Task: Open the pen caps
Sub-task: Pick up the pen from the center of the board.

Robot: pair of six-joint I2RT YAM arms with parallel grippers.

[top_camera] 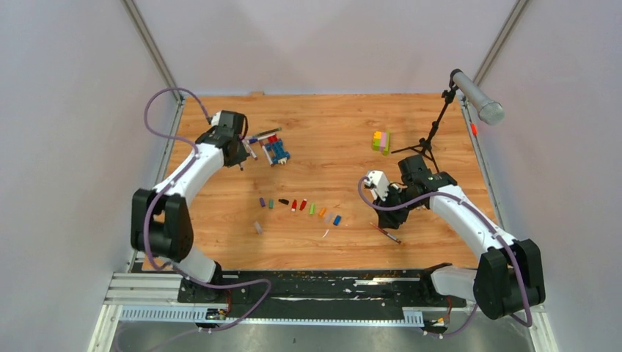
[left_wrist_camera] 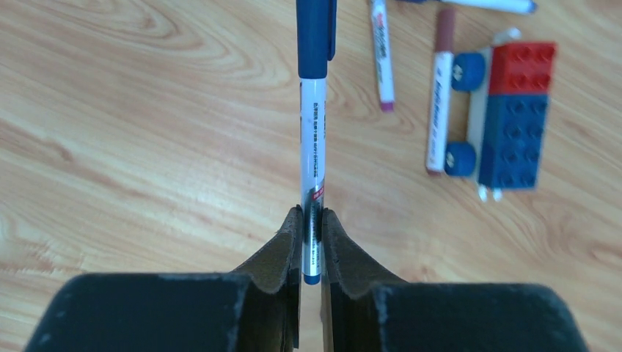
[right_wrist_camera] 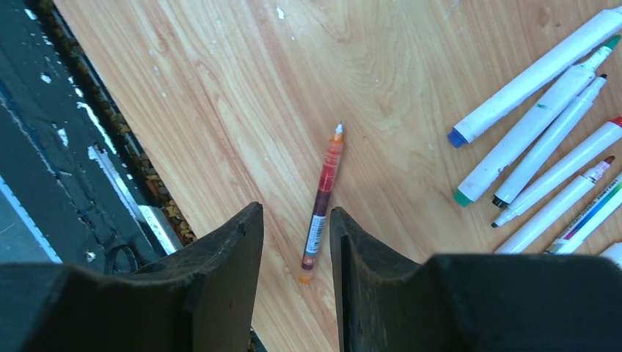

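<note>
A wood-grain tabletop point(top_camera: 330, 125) spreads beneath and ahead of the left fingers point(left_wrist_camera: 282, 253). Left of the right fingers point(right_wrist_camera: 227, 257) runs a black edge strip point(right_wrist_camera: 44, 110) flecked with white. Plain pale walls point(top_camera: 323, 44), perhaps fabric panels, enclose it all; the light is soft and even.

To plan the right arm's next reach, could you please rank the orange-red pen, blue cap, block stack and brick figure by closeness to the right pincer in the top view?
1. Orange-red pen, lying right beside the right pincer.
2. Blue cap, on the table to its left.
3. Block stack, towards the far edge.
4. Brick figure, far left.
</note>
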